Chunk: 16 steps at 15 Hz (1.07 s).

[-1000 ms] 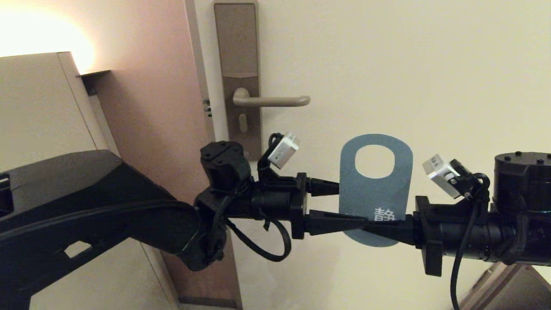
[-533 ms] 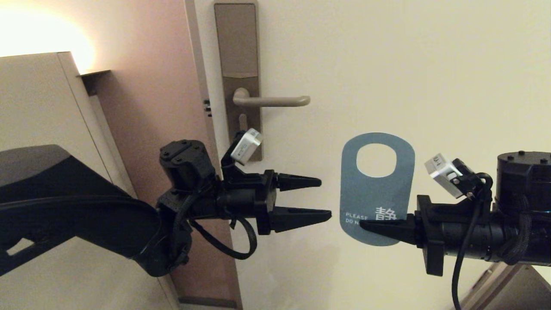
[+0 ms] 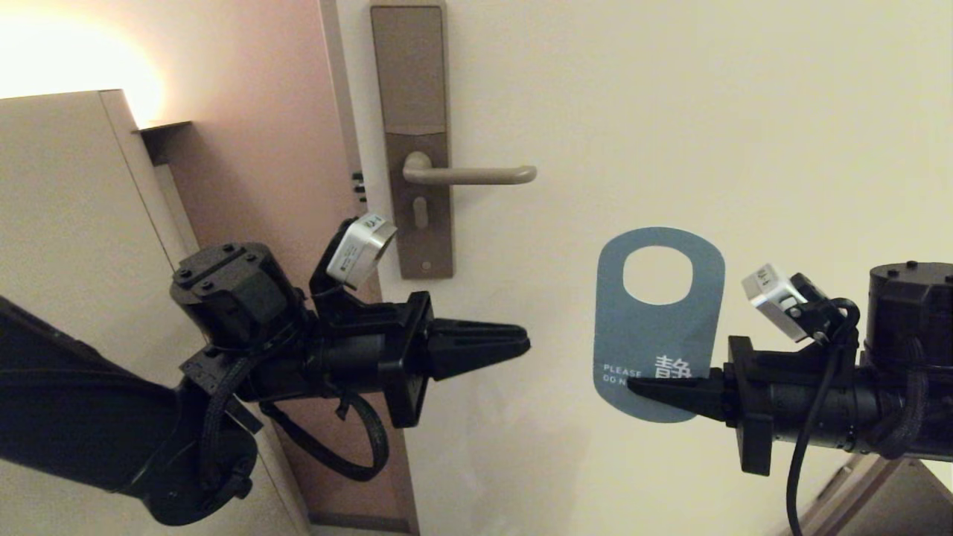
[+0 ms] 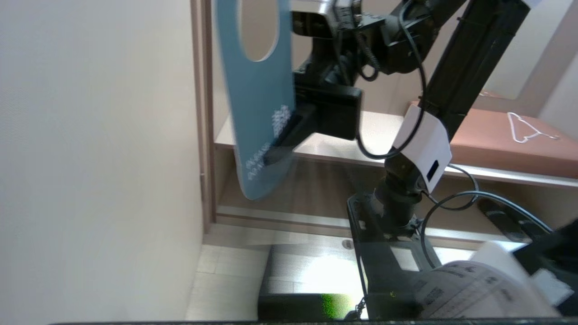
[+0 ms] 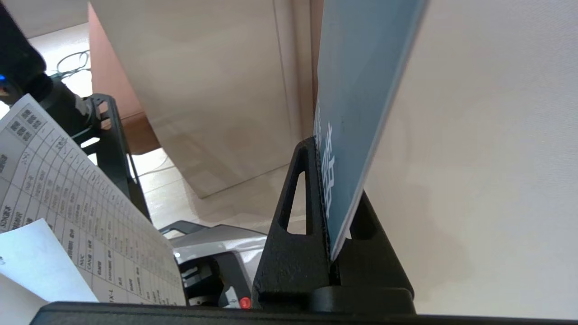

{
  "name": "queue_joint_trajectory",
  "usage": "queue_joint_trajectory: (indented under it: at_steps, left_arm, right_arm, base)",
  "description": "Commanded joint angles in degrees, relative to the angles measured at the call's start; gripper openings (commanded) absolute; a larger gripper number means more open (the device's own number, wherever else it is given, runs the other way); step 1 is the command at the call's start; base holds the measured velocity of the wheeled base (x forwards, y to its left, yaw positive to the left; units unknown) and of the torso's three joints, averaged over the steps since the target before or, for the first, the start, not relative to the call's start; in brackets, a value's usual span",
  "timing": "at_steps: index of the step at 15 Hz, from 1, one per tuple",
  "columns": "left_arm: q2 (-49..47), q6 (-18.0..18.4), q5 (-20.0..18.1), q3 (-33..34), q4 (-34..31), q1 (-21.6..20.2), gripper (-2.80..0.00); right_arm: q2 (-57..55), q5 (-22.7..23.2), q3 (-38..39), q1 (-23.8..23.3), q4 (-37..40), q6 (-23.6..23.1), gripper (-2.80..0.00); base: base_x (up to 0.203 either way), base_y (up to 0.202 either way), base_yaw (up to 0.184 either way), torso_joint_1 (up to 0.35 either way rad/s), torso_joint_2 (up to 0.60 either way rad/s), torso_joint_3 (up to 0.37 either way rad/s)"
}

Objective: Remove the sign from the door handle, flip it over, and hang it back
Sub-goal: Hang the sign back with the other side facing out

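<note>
The sign (image 3: 659, 335) stands upright in front of the door, teal-blue side with white lettering toward the head camera, oval hole at the top. My right gripper (image 3: 633, 385) is shut on its lower right part; in the right wrist view the sign (image 5: 356, 113) sits pinched between the black fingers (image 5: 293, 203). My left gripper (image 3: 525, 344) is shut and empty, a hand's width left of the sign and apart from it. The door handle (image 3: 476, 175) is bare, above my left gripper's fingers. The right wrist view shows the sign (image 4: 259, 113) from its edge side.
A tall brown lock plate (image 3: 413, 141) carries the handle. The door frame and a brownish wall (image 3: 275, 186) lie to the left, with a pale cabinet (image 3: 74, 223) beyond. A printed sheet (image 5: 67, 180) shows low beside the robot's base.
My left gripper has let go of the sign, drawn back to the left and closed. The sign has stayed in my right gripper, shifting slightly right.
</note>
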<state>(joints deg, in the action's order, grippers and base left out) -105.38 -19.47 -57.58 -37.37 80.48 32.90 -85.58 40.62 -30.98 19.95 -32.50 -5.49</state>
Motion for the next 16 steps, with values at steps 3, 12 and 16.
queue_joint_trajectory:
  at_steps: [3, 12, 16]
  left_arm:
    - [9.78, 3.96, 2.8, 9.38, -1.59, -0.05, -2.8]
    - [33.46, 31.75, 57.36, 20.06, -34.31, -7.93, -2.8]
    - [41.13, 32.26, 60.48, 26.91, -35.19, -24.61, -2.8]
  right_arm:
    - [0.66, -0.1, 0.21, -0.7, -0.27, -0.05, -2.8]
    - [0.94, -3.76, 0.3, -2.25, -0.23, 0.04, -2.8]
    - [0.68, -3.75, 0.21, -2.81, -0.24, 0.08, -2.8]
  base:
    - [0.0, 0.0, 0.0, 0.0, 0.0, 0.0]
    - [0.0, 0.0, 0.0, 0.0, 0.0, 0.0]
    - [0.0, 0.0, 0.0, 0.0, 0.0, 0.0]
